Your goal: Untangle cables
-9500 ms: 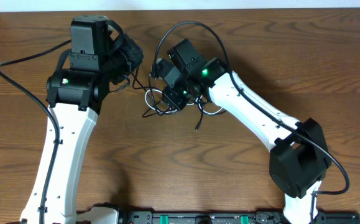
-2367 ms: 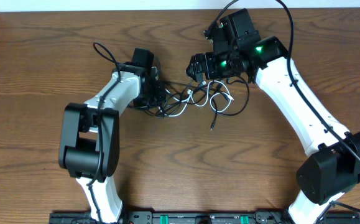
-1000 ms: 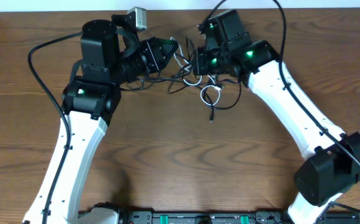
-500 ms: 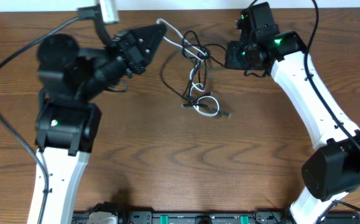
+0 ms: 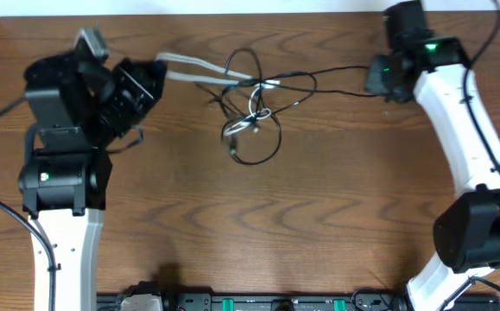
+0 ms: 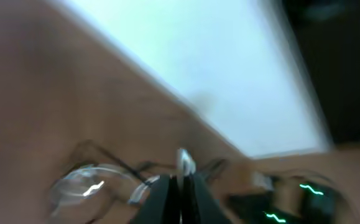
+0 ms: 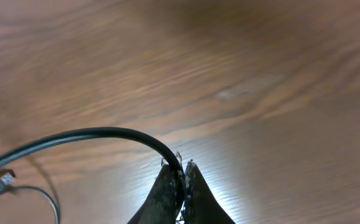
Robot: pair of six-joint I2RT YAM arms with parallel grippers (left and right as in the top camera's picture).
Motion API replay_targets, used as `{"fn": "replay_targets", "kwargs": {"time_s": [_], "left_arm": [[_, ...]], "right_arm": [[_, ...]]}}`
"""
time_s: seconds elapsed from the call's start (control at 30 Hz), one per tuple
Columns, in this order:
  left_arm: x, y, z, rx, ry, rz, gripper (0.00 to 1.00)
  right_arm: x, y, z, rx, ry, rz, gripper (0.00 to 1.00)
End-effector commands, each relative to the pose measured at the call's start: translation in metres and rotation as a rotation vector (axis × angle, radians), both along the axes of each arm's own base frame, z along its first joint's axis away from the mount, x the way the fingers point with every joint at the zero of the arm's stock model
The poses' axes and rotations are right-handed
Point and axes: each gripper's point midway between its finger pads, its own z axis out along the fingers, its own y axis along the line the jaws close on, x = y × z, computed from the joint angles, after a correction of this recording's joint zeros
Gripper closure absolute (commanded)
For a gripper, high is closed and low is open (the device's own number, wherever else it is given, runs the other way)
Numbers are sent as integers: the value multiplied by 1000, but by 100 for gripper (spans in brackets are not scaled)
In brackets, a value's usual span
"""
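While the cables (image 5: 251, 121) lie knotted at upper centre of the desk (image 5: 232, 225), the left end effector (image 5: 153, 73), upper left, is clenched on the white cord (image 5: 206, 79); the right end effector (image 5: 377, 79), upper right, grips a taut black cord (image 5: 336, 69).

Your left gripper (image 5: 156, 72): far left, raised, fingers pinched tight, pointing right. Your right gripper (image 5: 377, 79): far right, likewise pinched tight, pointing left. Both well apart.
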Motion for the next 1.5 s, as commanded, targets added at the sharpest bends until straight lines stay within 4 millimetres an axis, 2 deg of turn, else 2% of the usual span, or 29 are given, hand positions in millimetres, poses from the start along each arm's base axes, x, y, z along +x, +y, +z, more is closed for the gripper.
{"fn": "replay_targets", "kwargs": {"time_s": [0.0, 0.1, 0.17, 0.27, 0.33, 0.43, 0.5, 0.6, 0.67, 0.8, 0.9, 1.03, 1.23, 1.33, 1.47], "left_arm": [[-2, 70, -37, 224, 149, 331, 93], [-12, 95, -66, 319, 283, 435, 93], [-18, 111, -79, 388, 350, 502, 92], [-23, 124, -96, 458, 431, 547, 93], [-22, 125, -105, 469, 463, 544, 93], [-17, 122, -116, 464, 493, 522, 93], [-11, 111, -121, 421, 496, 463, 92], [10, 76, -114, 379, 396, 233, 92], [24, 42, -100, 320, 278, 44, 92], [34, -25, -52, 130, 29, -276, 92], [30, -59, -15, 12, -116, -436, 93], [27, -85, 23, -129, -205, -515, 92], [22, -111, 72, -232, -345, -572, 92], [19, -119, 79, -270, -346, -587, 93], [16, -125, 78, -276, -339, -601, 93]], "right_arm": [[0, -43, 2, -34, -2, -124, 99], [-2, -65, 2, -19, 1, -173, 99], [-4, -78, 1, -14, 6, -204, 99], [-10, -100, -1, -1, 19, -278, 99], [-14, -111, -2, 22, 25, -326, 99], [-16, -117, -3, 63, 31, -338, 99], [-17, -112, -4, 106, 40, -301, 99], [-9, -80, -1, 230, 29, -93, 92], [-5, -48, 6, 352, 0, 77, 81], [-8, 22, 31, 563, -83, 434, 48], [-15, 58, 37, 591, -96, 577, 28], [-21, 101, 36, 562, -84, 685, 23], [-36, 170, 42, 564, -100, 848, 14], [-38, 200, 47, 574, -123, 871, 7], [-31, 221, 53, 569, -160, 826, 7]]}}
